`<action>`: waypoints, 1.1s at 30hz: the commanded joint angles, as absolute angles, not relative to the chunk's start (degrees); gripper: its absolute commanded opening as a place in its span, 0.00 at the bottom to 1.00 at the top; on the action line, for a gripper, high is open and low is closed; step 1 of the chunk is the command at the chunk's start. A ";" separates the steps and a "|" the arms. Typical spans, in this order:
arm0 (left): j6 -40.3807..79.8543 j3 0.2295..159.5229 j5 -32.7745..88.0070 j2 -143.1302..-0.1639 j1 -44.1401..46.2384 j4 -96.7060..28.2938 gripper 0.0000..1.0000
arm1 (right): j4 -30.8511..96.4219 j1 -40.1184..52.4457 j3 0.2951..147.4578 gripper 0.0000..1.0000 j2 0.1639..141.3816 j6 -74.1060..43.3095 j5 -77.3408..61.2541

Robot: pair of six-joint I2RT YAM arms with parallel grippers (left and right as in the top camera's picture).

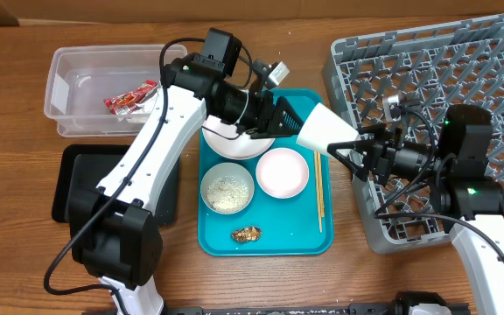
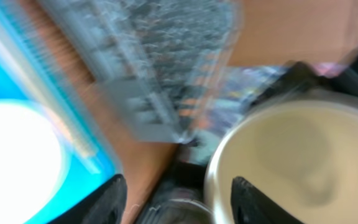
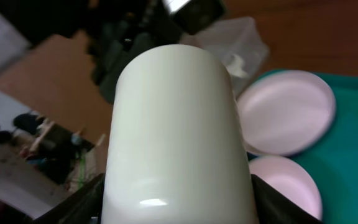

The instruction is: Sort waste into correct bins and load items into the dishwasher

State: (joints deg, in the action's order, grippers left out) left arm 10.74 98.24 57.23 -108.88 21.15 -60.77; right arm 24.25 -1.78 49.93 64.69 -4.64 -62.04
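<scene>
My right gripper (image 1: 361,147) (image 3: 176,202) is shut on a white cup (image 1: 326,129) (image 3: 179,137) and holds it sideways in the air between the teal tray and the grey dish rack (image 1: 444,70). My left gripper (image 1: 285,118) (image 2: 178,199) is open right at the cup's mouth (image 2: 291,162), and its view is blurred. On the tray lie the pale plate (image 1: 234,147), a pink bowl (image 1: 282,171), a bowl with rice (image 1: 227,189), chopsticks (image 1: 319,192) and a brown scrap (image 1: 247,234). The red wrapper (image 1: 129,98) lies in the clear tub (image 1: 68,79).
The teal tray (image 1: 265,243) sits mid-table. The black tray (image 1: 77,184) lies at the left, partly under my left arm. The dish rack fills the right side, and my right arm reaches over its left edge. The napkin does not show clearly.
</scene>
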 commanded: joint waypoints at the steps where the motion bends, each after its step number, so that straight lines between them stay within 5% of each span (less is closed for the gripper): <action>1: 10.35 99.07 31.75 -109.32 20.73 -64.95 0.59 | 27.70 -1.61 51.13 0.37 64.40 -4.49 -44.05; 10: 19.70 99.07 -4.40 -109.27 14.13 -81.62 0.64 | 40.71 -6.04 57.36 0.37 64.16 -9.37 -14.39; 21: 26.20 99.07 -5.52 -107.98 2.20 -83.07 0.64 | 57.84 -26.26 77.30 0.36 73.54 -12.05 -2.39; 33: 22.72 99.07 -5.48 -95.04 1.41 -78.04 0.69 | 63.18 -41.17 81.56 0.36 89.10 -12.05 -1.41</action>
